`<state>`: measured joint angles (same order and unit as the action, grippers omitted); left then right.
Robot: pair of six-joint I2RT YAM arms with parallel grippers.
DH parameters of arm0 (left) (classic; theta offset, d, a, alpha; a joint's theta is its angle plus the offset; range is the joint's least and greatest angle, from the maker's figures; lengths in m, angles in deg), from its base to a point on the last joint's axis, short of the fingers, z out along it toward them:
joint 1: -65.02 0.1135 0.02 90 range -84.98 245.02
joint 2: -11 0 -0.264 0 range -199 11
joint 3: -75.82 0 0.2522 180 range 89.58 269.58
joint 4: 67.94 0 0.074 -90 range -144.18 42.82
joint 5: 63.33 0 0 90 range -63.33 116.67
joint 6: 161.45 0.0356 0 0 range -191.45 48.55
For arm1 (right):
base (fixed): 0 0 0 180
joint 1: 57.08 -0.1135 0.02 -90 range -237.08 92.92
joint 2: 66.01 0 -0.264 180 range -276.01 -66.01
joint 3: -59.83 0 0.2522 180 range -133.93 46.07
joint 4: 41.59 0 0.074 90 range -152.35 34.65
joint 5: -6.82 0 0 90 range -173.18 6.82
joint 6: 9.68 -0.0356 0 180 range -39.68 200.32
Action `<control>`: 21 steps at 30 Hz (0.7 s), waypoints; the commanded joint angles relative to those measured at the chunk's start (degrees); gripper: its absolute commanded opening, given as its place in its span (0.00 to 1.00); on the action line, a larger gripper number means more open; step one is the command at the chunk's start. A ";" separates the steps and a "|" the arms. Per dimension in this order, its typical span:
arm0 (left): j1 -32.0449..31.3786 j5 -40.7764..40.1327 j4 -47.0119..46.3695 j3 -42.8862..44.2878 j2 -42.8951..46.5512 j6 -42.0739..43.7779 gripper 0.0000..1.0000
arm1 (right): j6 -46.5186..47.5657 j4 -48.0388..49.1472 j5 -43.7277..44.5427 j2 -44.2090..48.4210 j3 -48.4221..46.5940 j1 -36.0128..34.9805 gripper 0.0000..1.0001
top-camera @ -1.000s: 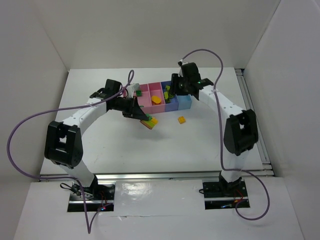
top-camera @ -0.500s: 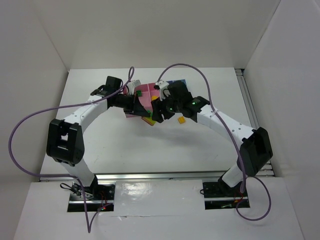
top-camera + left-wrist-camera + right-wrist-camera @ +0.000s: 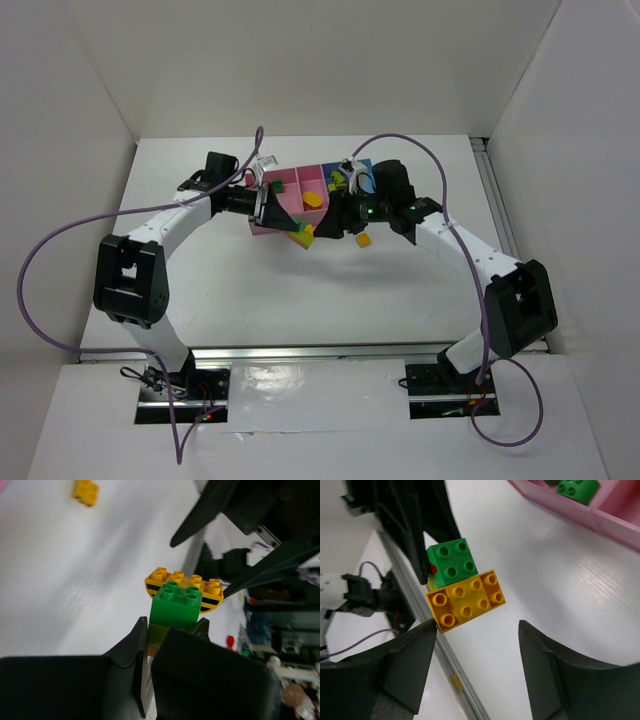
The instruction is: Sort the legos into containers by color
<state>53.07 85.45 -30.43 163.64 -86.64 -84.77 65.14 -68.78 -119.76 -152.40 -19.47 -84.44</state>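
Pinching the bottom of a small stack of legos [image 3: 175, 600], the left end effector [image 3: 171, 630] is closed tight on it. From its wrist view the stack stands straight out at 12 o'clock from the fingertips. A green brick [image 3: 176, 605] sits nearest the fingers, with a lime layer just under it inside the grip, and an orange-yellow brick [image 3: 184, 582] is joined on at the far side.

The right end effector [image 3: 477, 630] is open and empty, its two fingers spread wide. In its own view the same stack hangs just ahead of the gap, between 11 and 12 o'clock. The orange-yellow brick is closest, and one corner of it is just beside the left-hand fingertip; I cannot tell whether they touch.

Further out, at 1 to 2 o'clock in that view, is the pink wall of the containers [image 3: 555, 502], with a green lego [image 3: 577, 489] lying in one bin.

From above, the two end effectors meet over the white surface [image 3: 300, 300], at about 6 o'clock from the row of bins. A loose orange-yellow lego [image 3: 364, 240] lies on the surface at 3 o'clock from the stack.
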 commanded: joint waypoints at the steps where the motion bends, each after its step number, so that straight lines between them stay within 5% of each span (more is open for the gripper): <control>1: 1.13 20.75 -5.90 -0.50 -1.49 1.46 0.00 | -1.78 5.52 -9.45 3.86 1.11 2.12 0.75; 8: 1.13 23.65 -6.52 1.25 -2.02 3.30 0.00 | -1.17 4.82 -19.49 1.85 -0.20 3.27 0.92; 21: 1.13 23.75 -5.20 1.26 -3.16 5.06 0.00 | -0.55 3.49 -32.05 -5.71 -4.77 3.27 0.99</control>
<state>54.01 105.63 -34.87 163.32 -89.22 -82.06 63.87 -66.48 -145.59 -157.39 -21.26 -81.42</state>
